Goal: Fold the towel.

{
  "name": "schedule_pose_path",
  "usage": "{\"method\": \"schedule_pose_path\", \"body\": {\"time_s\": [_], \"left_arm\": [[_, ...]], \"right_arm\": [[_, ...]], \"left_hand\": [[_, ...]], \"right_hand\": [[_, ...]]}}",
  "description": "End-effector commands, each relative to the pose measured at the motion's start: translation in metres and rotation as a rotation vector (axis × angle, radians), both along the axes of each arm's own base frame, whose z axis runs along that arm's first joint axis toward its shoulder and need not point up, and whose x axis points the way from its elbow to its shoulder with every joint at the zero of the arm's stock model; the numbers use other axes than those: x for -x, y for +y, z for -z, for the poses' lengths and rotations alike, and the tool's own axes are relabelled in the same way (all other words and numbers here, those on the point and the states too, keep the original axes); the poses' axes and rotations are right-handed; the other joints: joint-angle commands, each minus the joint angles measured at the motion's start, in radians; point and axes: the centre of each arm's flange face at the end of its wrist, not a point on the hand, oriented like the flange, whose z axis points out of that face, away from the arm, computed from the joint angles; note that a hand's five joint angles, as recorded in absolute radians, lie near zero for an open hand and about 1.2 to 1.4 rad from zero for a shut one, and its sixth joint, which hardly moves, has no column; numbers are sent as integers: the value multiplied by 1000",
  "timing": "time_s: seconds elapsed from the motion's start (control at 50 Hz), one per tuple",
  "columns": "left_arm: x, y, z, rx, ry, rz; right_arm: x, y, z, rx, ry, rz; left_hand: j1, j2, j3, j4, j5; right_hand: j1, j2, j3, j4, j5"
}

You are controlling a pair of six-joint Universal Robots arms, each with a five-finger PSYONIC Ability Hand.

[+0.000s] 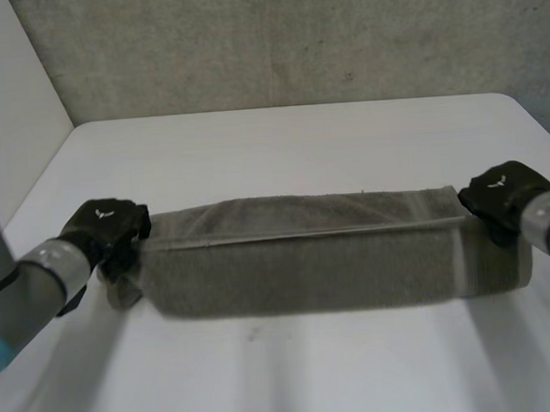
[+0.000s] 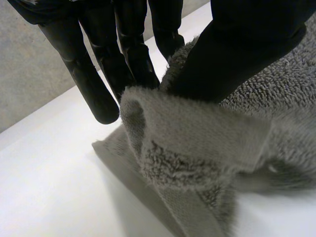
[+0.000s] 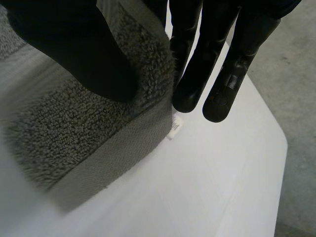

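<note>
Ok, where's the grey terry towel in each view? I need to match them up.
Head view: the grey terry towel is stretched across mid-table between the left hand and the right hand.
Left wrist view: its end is pinched between the left hand's thumb and fingers.
Right wrist view: its other end is pinched by the right hand's thumb.
Shared landmark: the white table beneath it.

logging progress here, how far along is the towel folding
Done: the grey towel stretches as a long band over the table, still being doubled lengthwise. In hand: left hand and right hand each pinch one end. Left: laying the held long edge down, probably, then releasing.
</note>
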Motion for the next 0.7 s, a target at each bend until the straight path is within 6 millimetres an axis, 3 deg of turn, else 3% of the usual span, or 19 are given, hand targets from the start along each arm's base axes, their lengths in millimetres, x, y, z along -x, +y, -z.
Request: {"method": "schedule_pose_path", "body": {"time_s": [0.02,0.06,0.12,0.3,0.32,0.34,0.36,0.38,0.48,0.58,0.6,0.64,0.66,0.7], "left_arm": [[12,-57,17,48,-1,-13],[17,-77,25,75,-6,-28],[27,-92,32,94,-6,-23],[42,-111,45,130,1,0],[44,-113,45,137,3,2],[44,-113,45,137,3,2],[45,-114,43,144,1,4],[48,-112,40,153,0,13],[57,-107,21,196,6,40],[56,-104,-9,256,21,39],[56,-102,-19,273,26,37],[55,-100,-28,290,29,33],[54,-96,-34,297,31,32],[51,-92,-39,299,31,28]], "right_arm": [[-18,-48,31,104,11,38],[-20,-58,37,127,6,39],[-27,-74,46,174,3,39],[-36,-107,71,234,19,90],[-36,-107,71,234,19,90],[-35,-108,70,239,20,104],[-34,-108,70,242,22,122],[-34,-108,70,242,22,122],[-36,-105,49,274,-15,149],[-33,-97,6,330,-150,183],[-33,-97,6,330,-151,183],[-30,-92,-17,362,-211,192],[-30,-92,-17,362,-211,192],[-29,-82,-36,378,-247,175]], "left_hand": [[221,178,181,176,195],[221,178,181,176,195],[221,178,181,176,195],[204,161,164,159,177],[-258,-301,-298,-303,-285],[-263,-306,-303,-308,-289],[-768,-812,-808,-814,-795],[-1000,-1044,-1040,-1046,-1027],[-1000,-1044,-1040,-1046,-1027],[-1000,-1044,-1040,-1046,-1027],[-1000,-1044,-1040,-1046,-1027],[-1000,-1044,-1040,-1046,-1027],[-1000,-1044,-1040,-1046,-1027],[-1000,-1044,-1040,-1046,-1027]], "right_hand": [[430,218,211,203,233],[430,218,211,203,233],[430,218,211,203,233],[430,218,211,203,233],[430,218,211,203,233],[-190,-403,-410,-418,-388],[-737,-950,-956,-965,-935],[-743,-956,-962,-970,-941],[-791,-1004,-1010,-1019,-989],[-791,-1004,-1010,-1019,-989],[-791,-1004,-1010,-1019,-989],[-791,-1004,-1010,-1019,-989],[-791,-1004,-1010,-1019,-989],[-791,-1004,-1010,-1019,-989]]}}
